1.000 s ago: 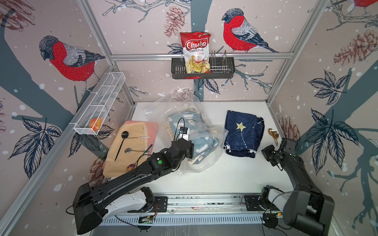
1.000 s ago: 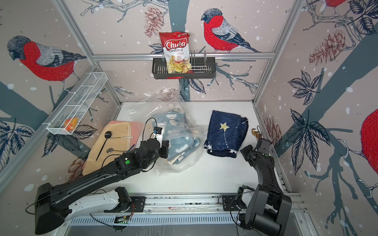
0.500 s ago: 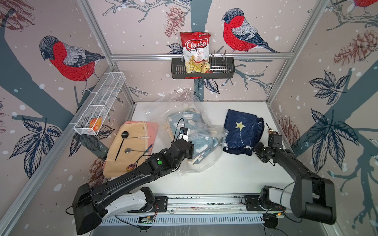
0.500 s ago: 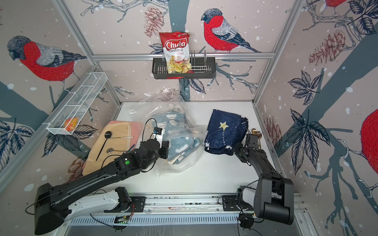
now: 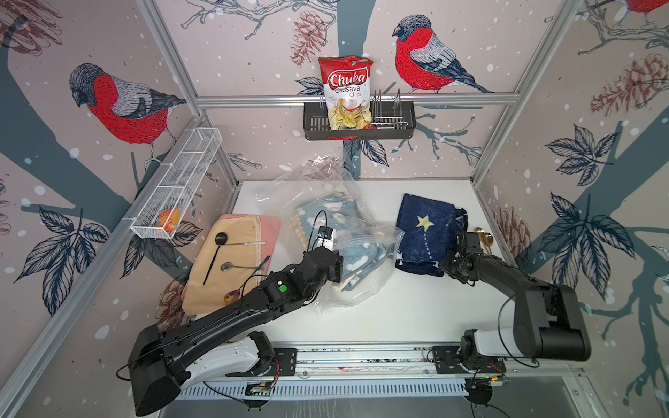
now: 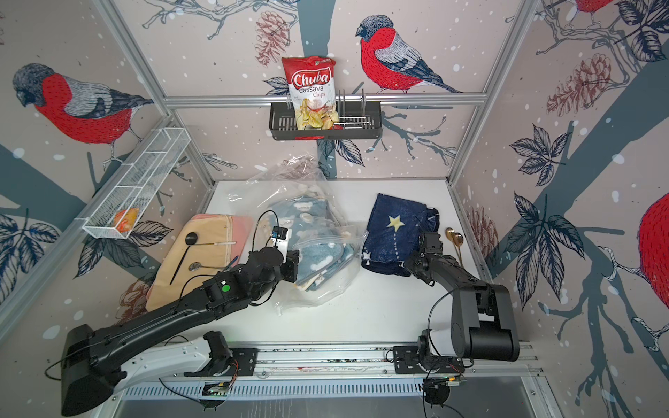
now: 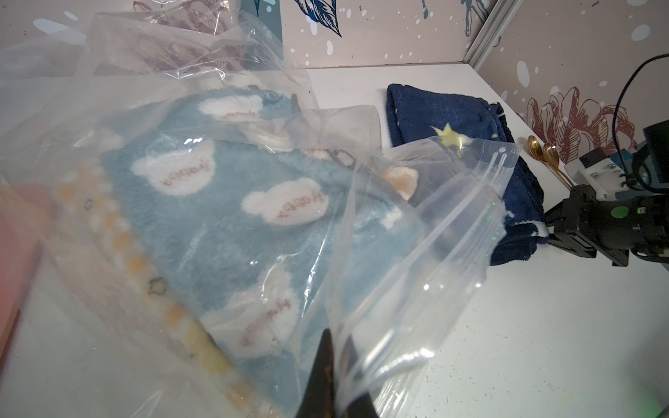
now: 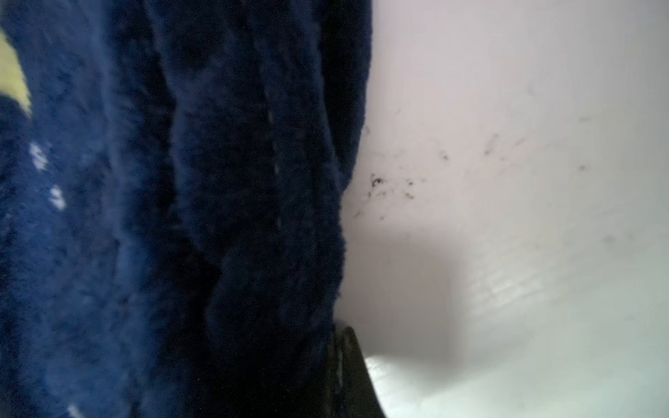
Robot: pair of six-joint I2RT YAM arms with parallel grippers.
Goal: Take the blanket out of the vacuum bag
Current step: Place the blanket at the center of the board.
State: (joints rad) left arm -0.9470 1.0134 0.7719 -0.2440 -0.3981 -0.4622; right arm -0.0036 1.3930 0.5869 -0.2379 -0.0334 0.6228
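Left hand (image 7: 331,365) pinches the vacuum bag (image 7: 416,253); right hand (image 5: 447,264) grips the navy blanket (image 5: 425,231).

the left gripper (image 7: 331,369) is clamped shut, its arm stretched forward high above the table; the right gripper (image 8: 340,365) is closed too, its arm bent inward.

A clear vacuum bag (image 5: 347,231) holds a pale-blue blanket (image 7: 224,217) with white clouds, beside a navy blanket (image 5: 423,231) bearing a yellow star.
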